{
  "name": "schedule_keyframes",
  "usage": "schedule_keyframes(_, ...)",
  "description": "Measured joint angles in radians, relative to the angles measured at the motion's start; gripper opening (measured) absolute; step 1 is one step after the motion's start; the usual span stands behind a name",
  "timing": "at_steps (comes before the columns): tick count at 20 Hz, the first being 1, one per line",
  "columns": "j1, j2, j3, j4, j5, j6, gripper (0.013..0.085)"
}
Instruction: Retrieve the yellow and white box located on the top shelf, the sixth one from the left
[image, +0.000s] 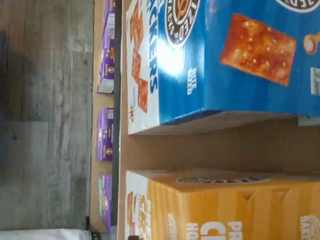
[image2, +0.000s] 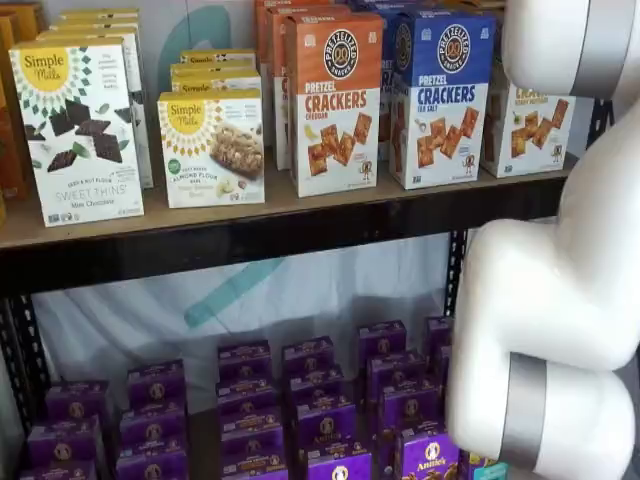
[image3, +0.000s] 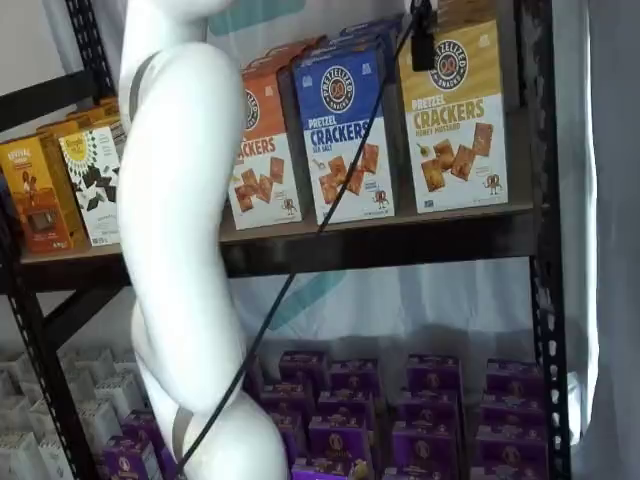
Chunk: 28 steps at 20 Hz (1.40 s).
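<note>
The yellow and white box (image3: 455, 120) stands upright on the top shelf (image3: 400, 238), to the right of a blue-topped carton (image3: 345, 130). In a shelf view the white arm hides part of the yellow and white box (image2: 530, 125). The wrist view looks down on the box's yellow top (image: 225, 210) and the blue carton (image: 220, 60), with bare shelf board (image: 225, 150) between them. My gripper (image3: 423, 35) shows only as a black finger with a cable, hanging from the view's top edge in front of the box's upper left corner. It holds nothing and its jaws stand wide.
An orange-topped carton (image2: 336, 105) and Simple Mills boxes (image2: 78, 130) line the same shelf further left. Small purple boxes (image2: 300, 410) fill the lower level. The white arm (image3: 185, 250) stands between camera and shelves. A black upright (image3: 540, 250) bounds the shelf's right end.
</note>
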Motion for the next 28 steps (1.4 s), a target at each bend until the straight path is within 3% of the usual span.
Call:
schedule_keyframes(3,0.012,0.008,-0.02,-0.04,0.023,-0.001,0.085)
schedule_keyframes(12,0.035,-0.025,0.033,-0.085,0.003,0.001,0.085)
schedule_keyframes(20,0.03,-0.042,0.063,-0.071,-0.014,0.0,0.085)
schedule_keyframes(24,0.029,-0.04,0.061,-0.065,-0.011,0.001,0.073)
schedule_keyframes(28,0.029,-0.04,0.057,-0.063,-0.011,0.002,0.073)
